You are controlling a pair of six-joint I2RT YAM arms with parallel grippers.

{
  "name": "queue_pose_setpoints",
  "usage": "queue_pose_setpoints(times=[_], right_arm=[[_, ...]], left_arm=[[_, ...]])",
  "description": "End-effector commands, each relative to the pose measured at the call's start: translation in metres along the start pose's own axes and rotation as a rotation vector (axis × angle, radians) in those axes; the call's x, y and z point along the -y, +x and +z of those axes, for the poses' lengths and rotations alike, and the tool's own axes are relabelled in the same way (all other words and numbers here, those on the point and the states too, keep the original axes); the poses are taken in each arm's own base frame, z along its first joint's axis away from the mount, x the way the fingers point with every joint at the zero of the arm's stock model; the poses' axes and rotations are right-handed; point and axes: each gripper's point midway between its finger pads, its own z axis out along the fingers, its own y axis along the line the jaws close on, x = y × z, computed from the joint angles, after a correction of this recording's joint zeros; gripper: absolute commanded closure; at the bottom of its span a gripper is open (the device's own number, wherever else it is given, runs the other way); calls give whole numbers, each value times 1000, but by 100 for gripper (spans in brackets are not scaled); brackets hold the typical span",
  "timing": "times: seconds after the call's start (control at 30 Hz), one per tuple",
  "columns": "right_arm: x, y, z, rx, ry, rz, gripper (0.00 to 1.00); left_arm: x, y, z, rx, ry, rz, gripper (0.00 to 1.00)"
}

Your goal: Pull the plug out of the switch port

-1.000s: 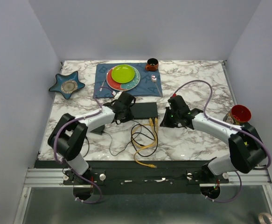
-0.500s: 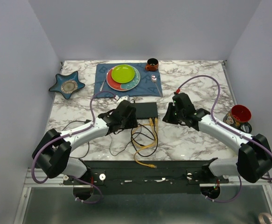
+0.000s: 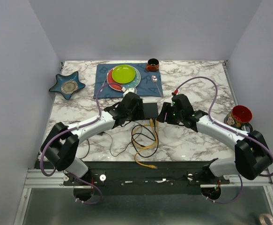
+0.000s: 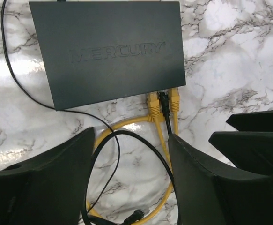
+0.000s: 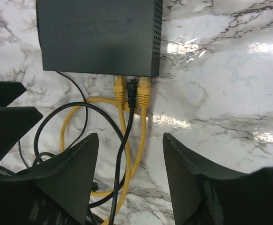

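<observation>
Right wrist shows you the switch (image 5: 99, 37) flat on the marble table (image 5: 220, 93), with two yellow plugs (image 5: 120, 89) and a black plug (image 5: 132, 89) between them, all seated in its near edge: nothing is pulled yet. Your right gripper (image 5: 129, 140) and left gripper (image 4: 131, 140) hover with jaws apart and empty, so gripping and drawing out a plug remain.

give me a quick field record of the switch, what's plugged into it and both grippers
switch: flat black box lying on the marble table, sockets on its near edge
plugs: two yellow plugs with one black plug between them, all seated in the switch
left gripper: open, empty, facing the plugs
right gripper: open, empty, facing the plugs
task state: no plug pulled out yet
</observation>
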Motion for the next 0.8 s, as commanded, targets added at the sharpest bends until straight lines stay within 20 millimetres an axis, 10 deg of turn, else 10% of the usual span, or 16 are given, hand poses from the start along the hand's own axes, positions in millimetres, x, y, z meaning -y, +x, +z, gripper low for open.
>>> queue_pose_setpoints(times=[0.0,0.2,0.77], right_arm=[[-17,-3,10,32,-98,29,38],[-27,-4,12,20,-146,12,42],[-2,19,-10,27,-99,17,43]], left_arm=[[11,-8,6,-5,106,-62,36],[10,20,11,-88,137,23,30],[-76,66,-12,-117,-201,94,28]])
